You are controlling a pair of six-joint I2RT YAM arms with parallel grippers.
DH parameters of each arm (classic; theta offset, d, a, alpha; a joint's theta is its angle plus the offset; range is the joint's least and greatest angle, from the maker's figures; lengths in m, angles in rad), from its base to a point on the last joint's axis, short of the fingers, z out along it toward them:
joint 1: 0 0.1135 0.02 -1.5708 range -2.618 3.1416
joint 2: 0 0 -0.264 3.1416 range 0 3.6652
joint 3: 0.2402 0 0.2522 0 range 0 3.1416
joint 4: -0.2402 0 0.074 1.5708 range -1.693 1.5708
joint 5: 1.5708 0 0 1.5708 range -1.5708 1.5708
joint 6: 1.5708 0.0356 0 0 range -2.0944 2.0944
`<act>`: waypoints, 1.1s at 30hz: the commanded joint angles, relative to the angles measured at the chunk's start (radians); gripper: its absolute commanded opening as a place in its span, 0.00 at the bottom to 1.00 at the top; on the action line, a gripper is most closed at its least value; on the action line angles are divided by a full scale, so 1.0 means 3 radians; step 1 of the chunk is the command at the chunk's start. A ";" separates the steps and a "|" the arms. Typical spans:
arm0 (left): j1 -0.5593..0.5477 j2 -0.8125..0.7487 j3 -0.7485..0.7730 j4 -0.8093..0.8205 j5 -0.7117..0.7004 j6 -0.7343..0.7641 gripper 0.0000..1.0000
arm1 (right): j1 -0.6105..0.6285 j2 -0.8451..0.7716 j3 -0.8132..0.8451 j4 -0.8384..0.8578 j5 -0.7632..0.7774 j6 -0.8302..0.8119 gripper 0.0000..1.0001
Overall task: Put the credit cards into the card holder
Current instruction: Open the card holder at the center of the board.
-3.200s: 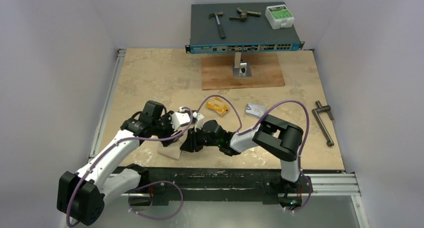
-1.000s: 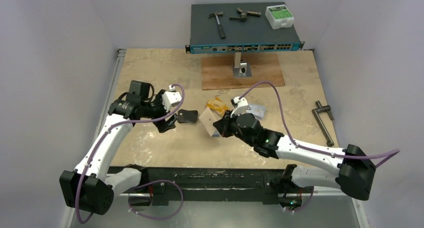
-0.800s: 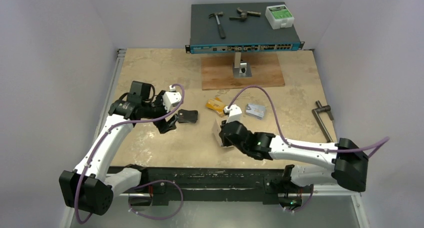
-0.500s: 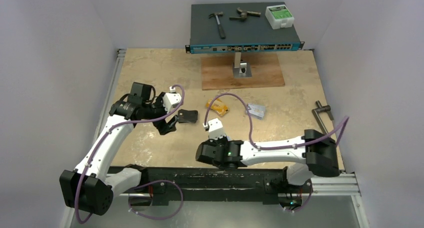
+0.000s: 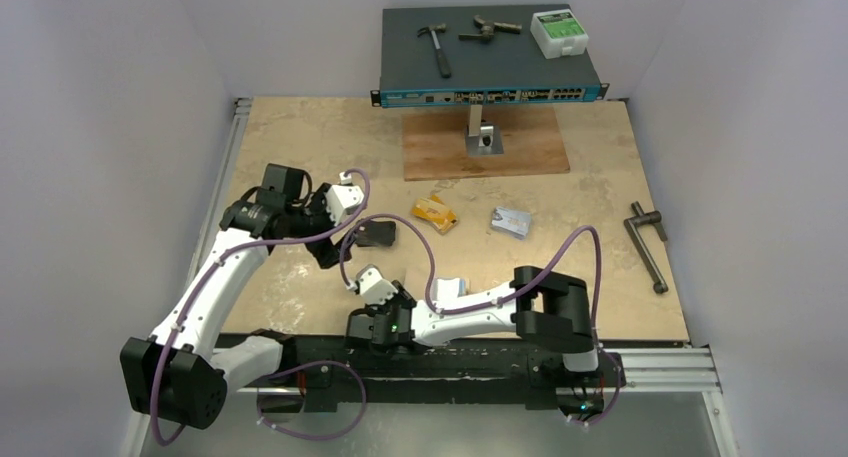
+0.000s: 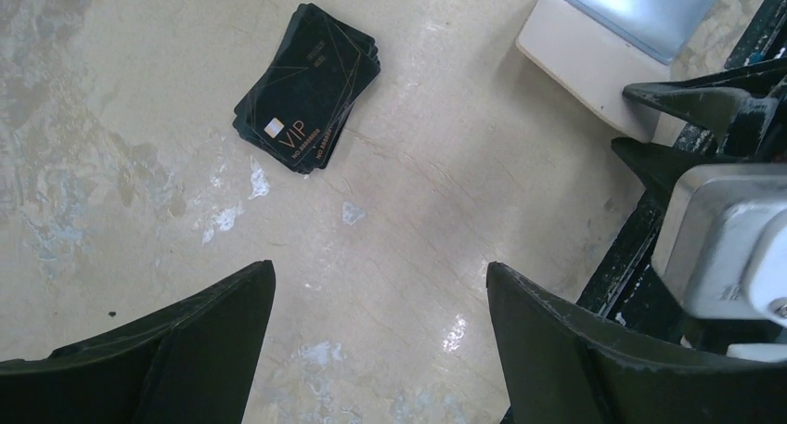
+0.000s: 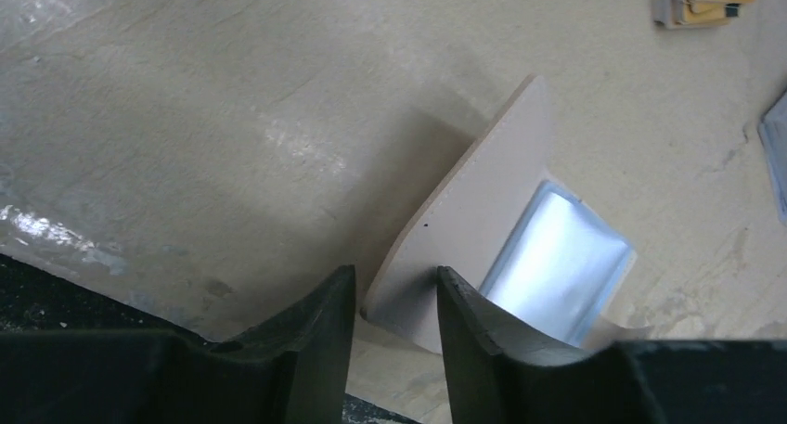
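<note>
Lying by the near edge of the table (image 5: 300,147), the card holder (image 5: 452,285), orange credit cards (image 5: 435,214) and silvery credit cards (image 5: 510,222) mid-table, left wrist, left gripper (image 6: 380,274) spread wide near black cards (image 6: 306,88), right wrist, right gripper (image 7: 394,299) narrowly parted astride the holder's flap, pinch unclear

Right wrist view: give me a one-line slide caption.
Right fingers straddle a raised flap of the card holder near the table edge.
</note>
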 commanded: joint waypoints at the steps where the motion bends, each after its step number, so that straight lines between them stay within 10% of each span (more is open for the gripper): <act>1: -0.0021 0.0067 0.0056 0.0114 -0.0073 -0.0058 0.84 | 0.0005 0.0024 0.0076 0.0342 -0.0297 -0.0426 0.40; 18: 0.0174 0.0465 0.0213 0.0335 -0.0131 -0.0302 0.83 | -0.0607 -0.1060 -0.1706 0.2380 -0.1868 -0.0214 0.64; 33: 0.0163 0.0634 0.0187 0.0567 -0.0170 -0.0493 0.82 | -0.1236 -0.1799 -0.1362 0.2176 -0.2068 -0.0476 0.72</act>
